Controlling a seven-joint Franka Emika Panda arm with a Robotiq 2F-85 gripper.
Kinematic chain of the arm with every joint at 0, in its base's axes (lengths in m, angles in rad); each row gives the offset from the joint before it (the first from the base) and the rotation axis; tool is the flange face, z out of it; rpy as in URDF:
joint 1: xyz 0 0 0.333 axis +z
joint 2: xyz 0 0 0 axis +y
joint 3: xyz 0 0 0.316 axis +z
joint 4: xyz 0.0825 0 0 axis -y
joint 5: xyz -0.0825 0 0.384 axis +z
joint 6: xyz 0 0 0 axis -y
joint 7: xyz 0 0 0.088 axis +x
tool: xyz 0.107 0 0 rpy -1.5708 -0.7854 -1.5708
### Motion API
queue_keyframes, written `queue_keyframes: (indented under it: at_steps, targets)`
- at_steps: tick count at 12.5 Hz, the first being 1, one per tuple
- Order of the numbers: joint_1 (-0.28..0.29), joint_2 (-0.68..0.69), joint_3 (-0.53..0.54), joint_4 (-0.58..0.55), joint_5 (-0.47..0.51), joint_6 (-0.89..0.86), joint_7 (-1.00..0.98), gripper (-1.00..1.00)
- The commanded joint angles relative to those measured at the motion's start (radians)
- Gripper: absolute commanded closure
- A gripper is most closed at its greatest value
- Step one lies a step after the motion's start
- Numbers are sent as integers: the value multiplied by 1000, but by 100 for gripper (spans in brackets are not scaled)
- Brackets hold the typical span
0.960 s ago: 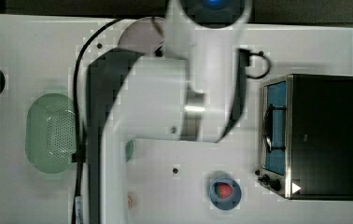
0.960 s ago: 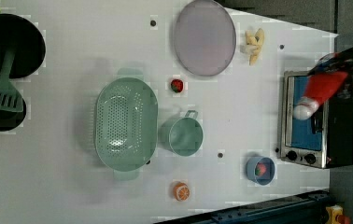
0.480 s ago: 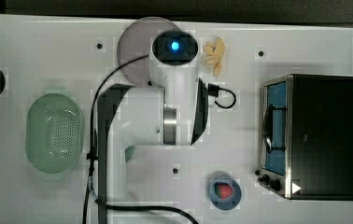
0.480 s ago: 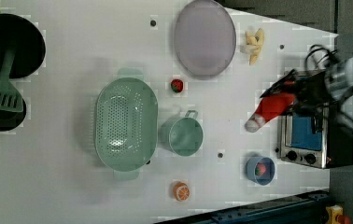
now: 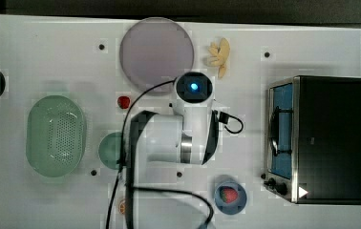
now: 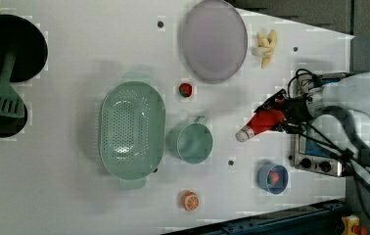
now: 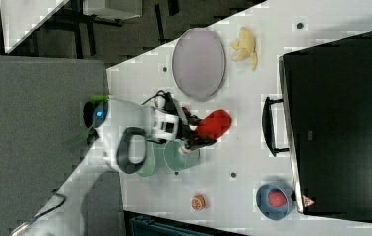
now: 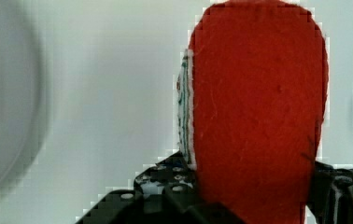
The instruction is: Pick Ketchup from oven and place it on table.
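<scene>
1. Top view: the arm (image 5: 169, 143) covers the middle of the white table (image 5: 35, 200). The oven (image 5: 322, 138) stands at the top view's right, with its door closed.
2. Left view: the gripper (image 6: 280, 113) holds the ketchup (image 6: 261, 122) with its jaws part open, which is out of the oven. The bottle hangs tilted, its white cap toward the table, between the green mug (image 6: 190, 142) and the oven. I judge this tilt suits lowering it there.
3. Right view: the red bottle is near the grey plate (image 7: 199, 64).
4. Wrist view: the bottle sits between the black fingers (image 8: 347, 196), half-open jaws pressing its sides.
</scene>
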Motion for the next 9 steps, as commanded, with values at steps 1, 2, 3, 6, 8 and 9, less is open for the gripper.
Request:
queue_keyframes:
  at_steps: [1,2,3,6,8,9]
  targets:
    - [-18,66,21,-24,0,111,36,-30]
    - [-18,90,25,-25,1,137,36,-49]
    - [-17,99,26,-25,2,157,36,-71]
    - [-18,71,23,-22,2,152,36,-100]
    - [-18,1,16,-2,2,137,37,-100]
    - [-18,-46,13,23,1,112,37,-100]
